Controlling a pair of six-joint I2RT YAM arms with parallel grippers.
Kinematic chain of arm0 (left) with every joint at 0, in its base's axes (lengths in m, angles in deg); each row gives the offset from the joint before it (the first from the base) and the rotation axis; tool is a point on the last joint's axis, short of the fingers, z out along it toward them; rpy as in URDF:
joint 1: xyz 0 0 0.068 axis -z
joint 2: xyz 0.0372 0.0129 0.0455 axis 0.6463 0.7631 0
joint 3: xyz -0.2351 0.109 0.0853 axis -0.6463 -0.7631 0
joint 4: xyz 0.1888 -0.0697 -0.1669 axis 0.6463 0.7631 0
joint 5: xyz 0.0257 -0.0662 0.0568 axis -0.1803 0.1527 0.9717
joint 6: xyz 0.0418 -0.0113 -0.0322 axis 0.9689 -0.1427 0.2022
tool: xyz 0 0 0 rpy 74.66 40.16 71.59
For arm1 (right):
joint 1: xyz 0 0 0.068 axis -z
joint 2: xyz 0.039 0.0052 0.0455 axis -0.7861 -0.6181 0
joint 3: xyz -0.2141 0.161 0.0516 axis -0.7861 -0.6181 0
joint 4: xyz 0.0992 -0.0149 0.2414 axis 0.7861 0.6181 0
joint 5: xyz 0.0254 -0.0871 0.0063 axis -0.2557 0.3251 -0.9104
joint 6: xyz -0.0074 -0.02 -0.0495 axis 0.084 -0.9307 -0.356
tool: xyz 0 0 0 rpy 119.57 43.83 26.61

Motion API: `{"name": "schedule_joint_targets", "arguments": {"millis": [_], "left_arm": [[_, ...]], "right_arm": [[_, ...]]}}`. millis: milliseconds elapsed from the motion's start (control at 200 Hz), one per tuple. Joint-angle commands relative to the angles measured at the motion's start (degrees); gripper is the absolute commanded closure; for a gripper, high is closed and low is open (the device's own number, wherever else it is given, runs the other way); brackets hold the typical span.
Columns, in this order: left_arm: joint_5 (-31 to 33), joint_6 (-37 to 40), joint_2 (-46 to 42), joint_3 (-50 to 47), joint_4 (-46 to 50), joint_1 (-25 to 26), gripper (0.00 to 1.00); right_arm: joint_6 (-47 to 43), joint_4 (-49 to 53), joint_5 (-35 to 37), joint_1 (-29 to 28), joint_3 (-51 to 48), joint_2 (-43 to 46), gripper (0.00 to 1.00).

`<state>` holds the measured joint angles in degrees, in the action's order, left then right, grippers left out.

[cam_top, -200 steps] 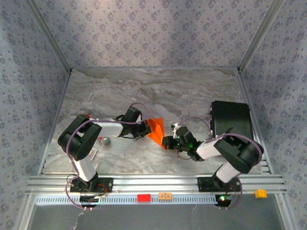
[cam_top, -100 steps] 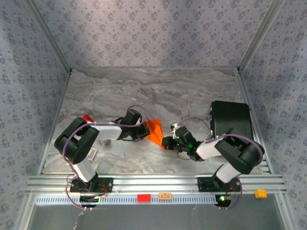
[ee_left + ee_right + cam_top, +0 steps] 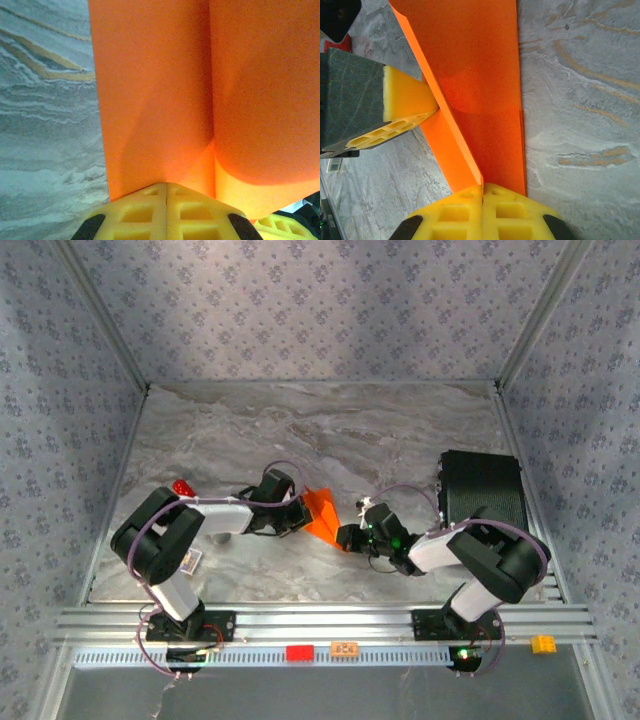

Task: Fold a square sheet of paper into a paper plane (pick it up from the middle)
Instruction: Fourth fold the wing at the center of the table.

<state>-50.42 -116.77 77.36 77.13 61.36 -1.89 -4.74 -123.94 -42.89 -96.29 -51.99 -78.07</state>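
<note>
**Front rail** point(image 3: 320, 620): a red block point(image 3: 299, 652), orange block point(image 3: 345, 648) and yellow block point(image 3: 543, 643) are seen along the near edge, well apart.

**White card** point(image 3: 192, 560): small, laid flat on the table point(image 3: 330, 430), near L edge, just beside the L arm's elbow.

**Right gripper** point(image 3: 345, 537): reached in low from the R toward table centre. In the wrist view point(image 3: 482, 192) the yellow fingertips point(image 3: 515, 212) are pressed together, clenched on the near end of the paper plane point(image 3: 480, 75), approx. at its crease.

**Paper plane** point(image 3: 322, 512): bright orange, folded, found mid-table betw. the two grippers and held by the right one. One flap is seen standing up from the crease and the other lying toward the marble.

**Left gripper** point(image 3: 302, 513): brought in from the L, opp. the right one. In its wrist view point(image 3: 166, 197) the yellow fingertips point(image 3: 135, 212) are closed tight, pressing on the paper plane point(image 3: 155, 100) beside the fold. Its pad point(image 3: 405, 107) is also visible against the paper's L face in the R wrist view.

**Red cylinder** point(image 3: 183, 487): located further back on the L, apart from the arms' tips.

**Black box** point(image 3: 482, 490): placed at the R edge of the table.

**Wall** point(image 3: 320, 310): patterned grey, behind and to both sides.
</note>
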Motion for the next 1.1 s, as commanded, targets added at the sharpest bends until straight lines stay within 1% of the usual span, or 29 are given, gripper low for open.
{"name": "schedule_joint_targets", "arguments": {"millis": [0, 65, 145, 265, 400, 630, 745, 1094], "left_arm": [[0.95, 1.99, -1.52, 0.13, 0.87, 0.2, 0.94], [0.64, 2.74, -2.38, 0.27, -0.76, 0.21, 0.92], [0.12, 3.87, -4.14, -0.12, -3.7, 0.16, 0.91], [-1.17, 4.99, -5.85, -0.91, -7.92, 0.21, 0.91], [-4.51, 6.04, -4.04, 0.56, -10.51, 0.21, 0.93], [-6.64, 4.31, 0.49, 2.04, -14.09, 0.17, 0.93], [-6.88, 4.24, 1.95, 3.0, -14.64, 0.21, 0.93], [-4.32, 2.8, 5.55, 3.61, -15.36, 0.1, 0.93]], "right_arm": [[1.4, 1.38, -2.11, 0.47, 0.46, -1.52, 0.96], [1.92, 1.42, -3.21, 0.9, 0.79, -2.24, 0.96], [2.98, 0.37, -5.32, 1.65, 0.9, -3.25, 0.96], [4.33, -0.89, -6.58, 2.34, 0.76, -4.49, 0.96], [5.97, -2.77, -7.17, 3.16, -0.08, -5.52, 0.97], [6.58, -2.71, -7.63, 3.82, -0.38, -5.8, 0.97], [6.43, -1.98, -7.75, 4.04, -0.32, -5.84, 0.97], [6.81, -0.98, -8.38, 4.48, 0.19, -5.82, 0.97]]}}
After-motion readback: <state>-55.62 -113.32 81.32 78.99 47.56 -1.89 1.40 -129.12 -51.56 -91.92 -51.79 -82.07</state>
